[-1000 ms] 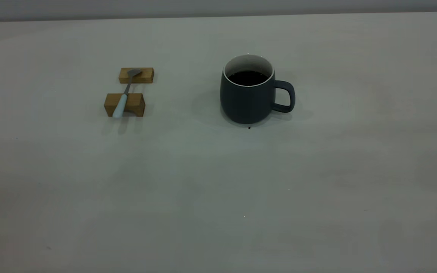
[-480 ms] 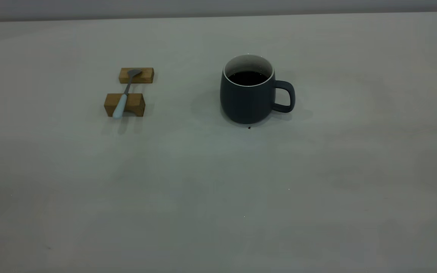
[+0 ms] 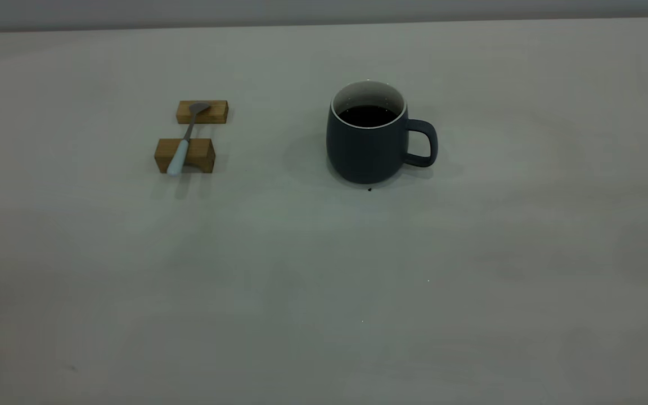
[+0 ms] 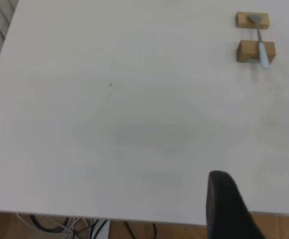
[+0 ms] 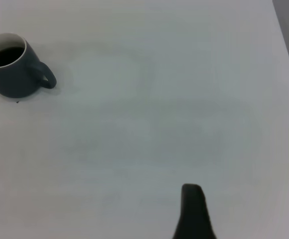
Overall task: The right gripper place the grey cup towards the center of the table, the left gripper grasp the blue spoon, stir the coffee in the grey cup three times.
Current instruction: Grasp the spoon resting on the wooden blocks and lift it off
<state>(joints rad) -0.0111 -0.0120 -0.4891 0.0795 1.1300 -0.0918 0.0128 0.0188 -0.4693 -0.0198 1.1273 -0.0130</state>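
**Nothing grasped yet: cup and spoon both wait untouched**

We start with the table [image 3: 324, 315], a wide pale surface that fills the exterior view and carries everything else. No arm reaches into that view.

The grey cup [image 3: 366, 140] stands upright a little right of the middle and toward the far side, its loop handle pointing right. We see the coffee [image 3: 367, 115] as a dark flat disc well below the rim. A tiny dark speck [image 3: 369, 189] lies on the table just in front of the cup's base.

Well apart to the left sit two wooden blocks [image 3: 185, 154], one behind the other. The blue spoon [image 3: 185, 139] bridges them, bowl on the far block, pale handle overhanging the near one.

In the left wrist view we see the left gripper [image 4: 261, 209] hanging near the table's edge, far from the spoon [image 4: 260, 44]; one dark finger and a sliver of another show with a wide gap between them, so it is spread and empty. In the right wrist view only one dark finger of the right gripper [image 5: 194, 211] shows, well away from the cup [image 5: 14, 67]; the gripper is spread.

We judge the task barely begun: moving the cup, picking up the spoon and all three stirs remain.
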